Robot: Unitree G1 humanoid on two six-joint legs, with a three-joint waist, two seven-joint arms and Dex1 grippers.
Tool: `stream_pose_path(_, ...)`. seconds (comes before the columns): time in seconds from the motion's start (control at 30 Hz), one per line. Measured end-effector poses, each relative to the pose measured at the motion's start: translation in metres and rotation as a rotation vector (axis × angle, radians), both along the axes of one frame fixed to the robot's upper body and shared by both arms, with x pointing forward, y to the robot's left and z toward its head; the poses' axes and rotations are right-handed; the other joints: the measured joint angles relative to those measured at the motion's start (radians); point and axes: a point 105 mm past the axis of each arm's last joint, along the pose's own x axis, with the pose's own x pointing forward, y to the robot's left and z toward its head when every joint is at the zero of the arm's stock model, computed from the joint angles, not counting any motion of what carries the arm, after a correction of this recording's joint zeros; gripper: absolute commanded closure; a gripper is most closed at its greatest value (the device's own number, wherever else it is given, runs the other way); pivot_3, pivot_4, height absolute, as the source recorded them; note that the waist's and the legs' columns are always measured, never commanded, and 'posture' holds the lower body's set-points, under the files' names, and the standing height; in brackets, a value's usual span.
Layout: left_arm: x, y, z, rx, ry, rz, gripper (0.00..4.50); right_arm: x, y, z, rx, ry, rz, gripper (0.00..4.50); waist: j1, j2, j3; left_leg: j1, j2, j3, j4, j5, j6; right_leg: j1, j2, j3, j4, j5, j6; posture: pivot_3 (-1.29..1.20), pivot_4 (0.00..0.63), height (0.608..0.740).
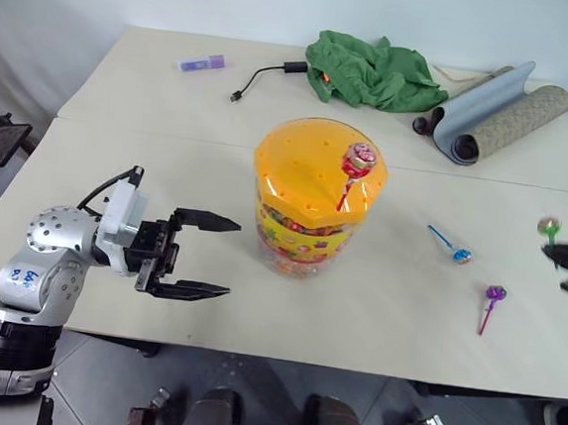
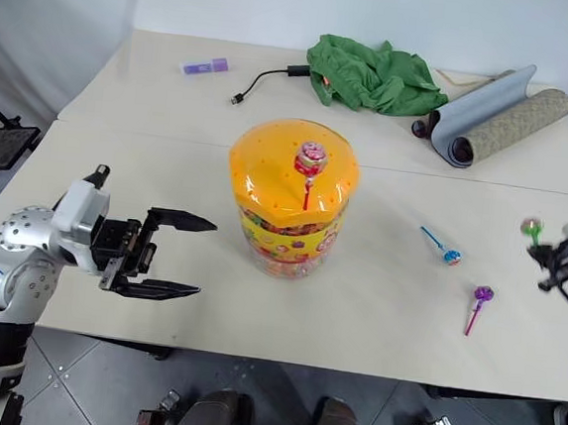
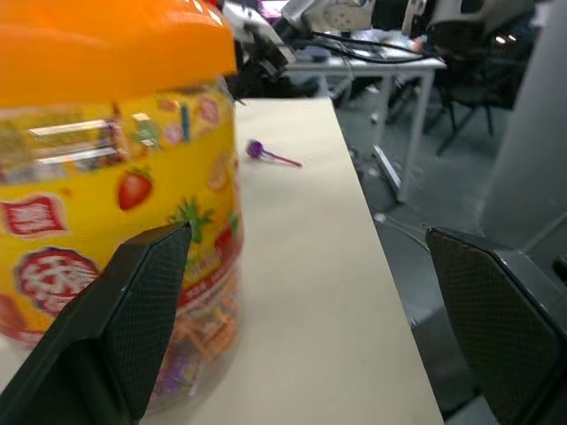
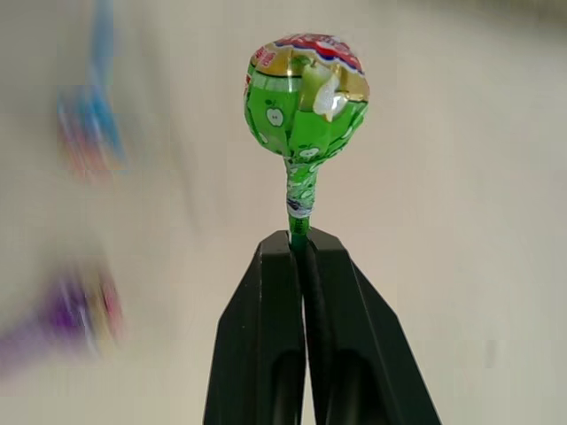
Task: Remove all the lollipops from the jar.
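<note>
My right hand (image 4: 299, 243) is clenched on the stick of the green lollipop (image 4: 306, 88), over the right of the bench (image 1: 375, 310), and a thin stick (only pinched) could slip and roll off the edge. My left hand (image 1: 201, 255) is released near the jar (image 1: 315, 200), whose lid still carries the red lollipop (image 1: 357, 161), and a careless bump could push the jar.

A crumpled green cloth (image 1: 374, 73) lies at the far side of the pale bench (image 1: 170, 153), beside two rolled mats (image 1: 497, 112) — one grey-blue, one speckled tan — set side by side near the far right corner. A black cable (image 1: 266, 75) with a small plug runs from the cloth toward the bench's middle, and a small purple marker-like item (image 1: 202, 63) rests well apart to the left. A seam crosses the bench — two tops pushed together.
</note>
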Motion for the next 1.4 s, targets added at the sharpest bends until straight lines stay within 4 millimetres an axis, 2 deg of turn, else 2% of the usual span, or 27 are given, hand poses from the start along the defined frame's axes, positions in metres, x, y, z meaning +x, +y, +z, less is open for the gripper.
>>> stream_pose_path(0.1, 0.000, -0.002, 0.004, 0.006, -0.018, -0.022, 0.00, -0.002, -0.004, -0.012, -0.008, 0.013, -0.009, 3.82, -0.005, 0.000, 0.000, 0.001, 0.001, 0.000, 0.000, 0.000, 0.000, 0.000, 0.000, 0.000, 0.000, 0.000, 0.000, 0.00, 0.150, 0.740)
stream_pose_path(0.23, 0.000, -0.002, 0.005, 0.004, -0.020, -0.027, 0.00, -0.003, 0.001, -0.028, 0.040, 0.020, 0.005, 2.42, -0.001, 0.000, 0.000, 0.001, 0.000, -0.001, 0.001, 0.000, 0.000, 0.001, 0.000, 0.000, 0.000, 0.000, 0.000, 0.00, 0.150, 0.740)
stream_pose_path(0.3, 0.001, 0.001, 0.007, -0.004, -0.014, -0.016, 0.00, -0.004, 0.008, -0.026, 0.080, -0.001, 0.047, 1.82, 0.001, 0.000, 0.000, 0.000, 0.000, -0.001, 0.001, 0.000, 0.000, 0.001, 0.000, 0.000, 0.000, 0.000, 0.000, 0.00, 0.150, 0.740)
stream_pose_path(0.37, 0.002, 0.004, 0.009, -0.016, -0.013, -0.001, 0.00, -0.003, 0.017, -0.015, 0.119, -0.053, 0.107, 1.21, 0.002, 0.000, 0.000, 0.000, 0.000, -0.002, 0.001, 0.000, 0.000, 0.001, 0.000, 0.000, 0.000, 0.000, 0.000, 0.00, 0.150, 0.740)
stream_pose_path(0.43, 0.005, 0.008, 0.011, -0.040, 0.002, 0.027, 0.00, -0.004, 0.036, 0.005, 0.191, -0.133, 0.215, 1.21, 0.002, 0.000, 0.000, 0.000, 0.000, -0.003, 0.001, 0.000, 0.000, 0.002, 0.000, 0.000, 0.000, 0.000, 0.000, 0.00, 0.150, 0.740)
stream_pose_path(0.5, 0.008, 0.013, 0.014, -0.071, 0.023, 0.059, 0.00, -0.005, 0.066, 0.028, 0.253, -0.193, 0.365, 1.21, 0.000, 0.000, 0.000, 0.001, 0.001, -0.005, 0.001, 0.000, 0.000, 0.002, 0.000, 0.000, 0.000, 0.000, 0.000, 0.00, 0.150, 0.740)
stream_pose_path(0.6, 0.013, 0.020, 0.020, -0.131, 0.034, 0.123, 0.00, -0.011, 0.137, 0.078, 0.384, -0.269, 0.661, 1.21, -0.006, 0.001, 0.001, 0.002, 0.001, -0.011, 0.000, 0.000, 0.000, 0.002, 0.001, 0.001, 0.001, 0.000, 0.000, 0.00, 0.150, 0.740)
stream_pose_path(0.67, 0.014, 0.023, 0.023, -0.162, 0.039, 0.152, 0.00, -0.024, 0.180, 0.103, 0.456, -0.271, 0.837, 1.21, 0.000, 0.001, 0.001, 0.002, 0.002, -0.015, 0.001, 0.000, -0.001, 0.003, 0.001, -0.001, 0.001, 0.000, 0.000, 0.00, 0.150, 0.740)
stream_pose_path(0.77, 0.014, 0.031, 0.019, -0.183, 0.063, 0.193, 0.00, -0.038, 0.226, 0.112, 0.501, -0.209, 1.023, 1.21, 0.006, 0.000, 0.001, 0.000, 0.001, -0.017, 0.002, -0.001, 0.000, 0.003, 0.000, -0.001, 0.001, 0.000, 0.000, 0.00, 0.150, 0.740)
stream_pose_path(0.83, 0.014, 0.032, 0.018, -0.186, 0.070, 0.200, 0.00, -0.044, 0.248, 0.113, 0.513, -0.185, 1.113, 1.21, 0.018, 0.000, 0.001, -0.002, 0.000, -0.018, 0.004, -0.001, 0.000, 0.003, -0.001, -0.002, 0.000, 0.000, 0.000, 0.00, 0.150, 0.740)
stream_pose_path(0.93, 0.014, 0.032, 0.018, -0.187, 0.074, 0.204, 0.00, -0.044, 0.273, 0.116, 0.522, -0.172, 1.207, 1.21, 0.023, 0.000, 0.001, -0.002, -0.002, -0.018, 0.005, -0.001, 0.000, 0.003, -0.001, -0.002, 0.000, 0.000, 0.000, 0.00, 0.150, 0.740)
stream_pose_path(1.03, 0.014, 0.031, 0.019, -0.187, 0.073, 0.204, 0.00, -0.042, 0.294, 0.118, 0.535, -0.173, 1.273, 1.74, 0.020, 0.000, 0.001, -0.002, -0.002, -0.018, 0.004, -0.001, 0.000, 0.002, 0.000, -0.003, 0.001, 0.000, 0.000, 0.00, 0.150, 0.740)
stream_pose_path(1.1, 0.014, 0.030, 0.019, -0.187, 0.072, 0.202, 0.00, -0.039, 0.304, 0.119, 0.547, -0.179, 1.292, 2.44, 0.019, 0.000, 0.001, -0.002, -0.001, -0.018, 0.004, -0.001, 0.000, 0.002, 0.000, -0.003, 0.001, 0.000, 0.000, 0.00, 0.150, 0.740)
stream_pose_path(1.3, 0.008, 0.024, 0.026, -0.194, 0.060, 0.169, 0.00, -0.034, 0.307, 0.120, 0.579, -0.188, 1.289, 4.42, 0.020, -0.001, 0.001, -0.002, -0.002, -0.018, 0.004, -0.001, 0.000, 0.002, 0.000, -0.003, 0.002, 0.000, 0.000, 0.00, 0.150, 0.740)
stream_pose_path(1.4, 0.007, 0.022, 0.027, -0.198, 0.065, 0.158, 0.00, -0.032, 0.299, 0.131, 0.620, -0.241, 1.279, 4.47, 0.020, -0.001, 0.001, -0.002, -0.001, -0.018, 0.004, -0.001, 0.000, 0.001, 0.000, -0.003, 0.002, 0.000, 0.000, 0.00, 0.150, 0.740)
